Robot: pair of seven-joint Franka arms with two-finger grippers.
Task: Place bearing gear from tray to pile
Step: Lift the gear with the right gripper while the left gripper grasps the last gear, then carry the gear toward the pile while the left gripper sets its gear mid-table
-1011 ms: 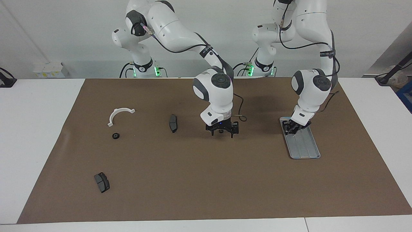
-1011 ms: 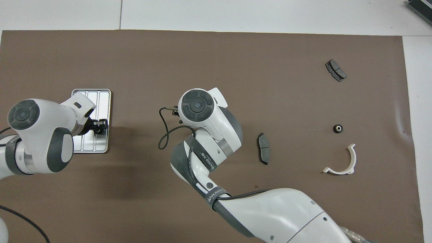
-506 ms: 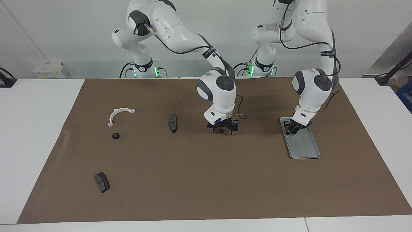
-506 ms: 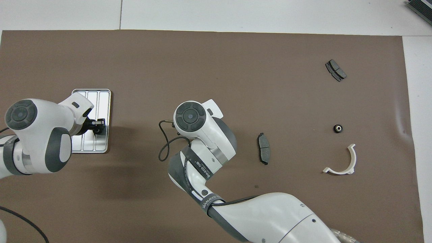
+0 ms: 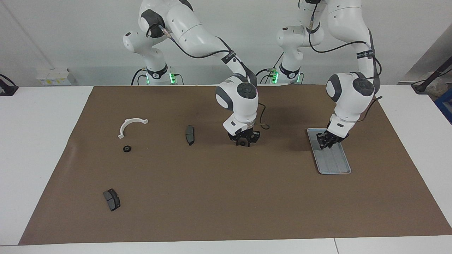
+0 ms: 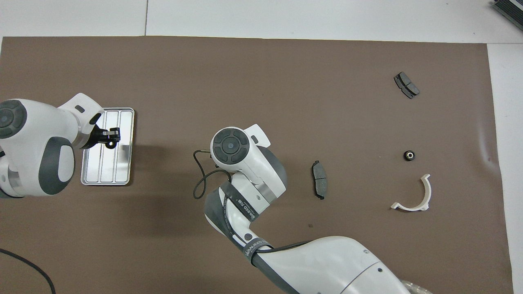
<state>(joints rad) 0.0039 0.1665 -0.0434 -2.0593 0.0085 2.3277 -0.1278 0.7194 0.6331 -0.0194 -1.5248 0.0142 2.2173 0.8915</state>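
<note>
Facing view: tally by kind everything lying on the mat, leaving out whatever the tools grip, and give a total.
brake pads: 2
bracket: 1
gear: 1
tray: 1
Total: 5

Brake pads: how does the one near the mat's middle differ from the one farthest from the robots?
The middle pad looks long and narrow; the far pad looks shorter, broader. The middle pad points toward the robots; the far pad lies slanted. Both are dark grey.
</note>
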